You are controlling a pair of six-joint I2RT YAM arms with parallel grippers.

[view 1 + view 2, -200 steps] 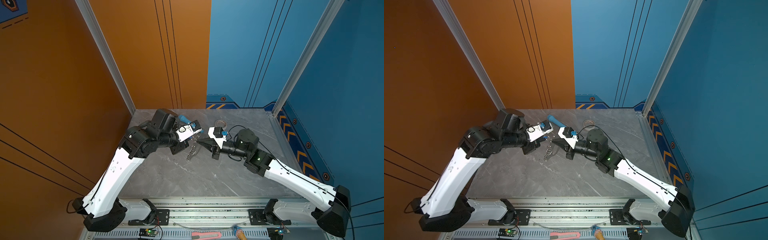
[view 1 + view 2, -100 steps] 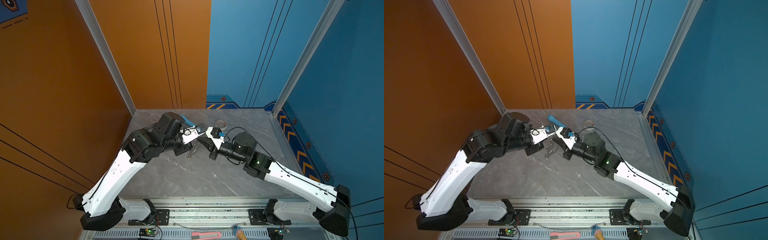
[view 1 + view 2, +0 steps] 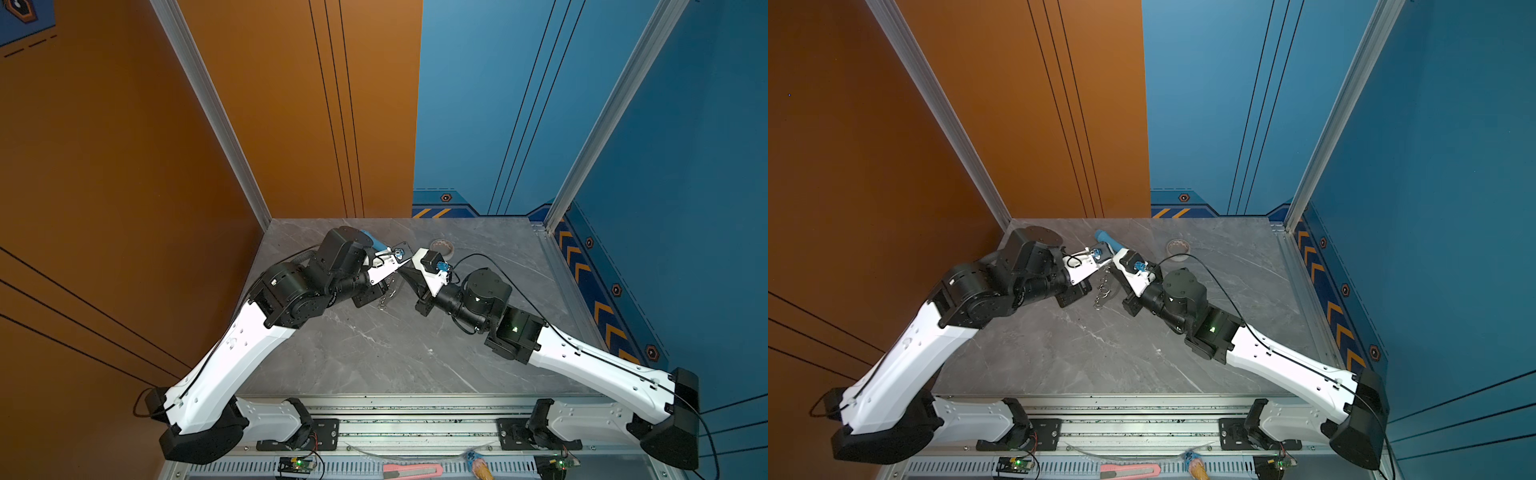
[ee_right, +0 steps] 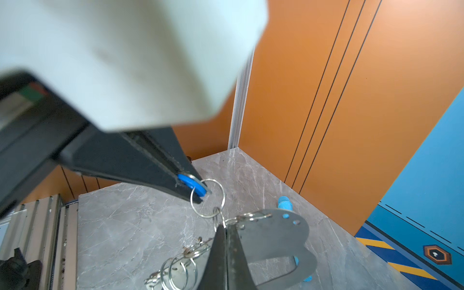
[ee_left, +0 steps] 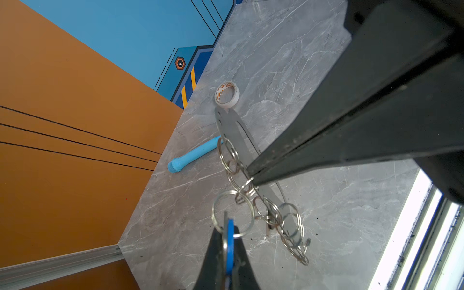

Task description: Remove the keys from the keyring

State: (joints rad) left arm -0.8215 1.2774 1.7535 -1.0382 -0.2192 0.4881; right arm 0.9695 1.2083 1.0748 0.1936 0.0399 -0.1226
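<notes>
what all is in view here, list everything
table: one, grey marble, under everything
keyring: one, grey metal plate, mid-table
wire rings: bunch, count unclear, silvery, hanging from keyring
blue tag: one, blue, on large ring
tube: one, light blue, lying at table's back
tape roll: one, whitish, table's back
utility knife: one, pink, front rail
left gripper: black, shut on blue tag
right gripper: black, shut on keyring

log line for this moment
left gripper: shut on blue plastic key tag | right gripper: shut on flat grey metal keyring plate | removal: pending
</notes>
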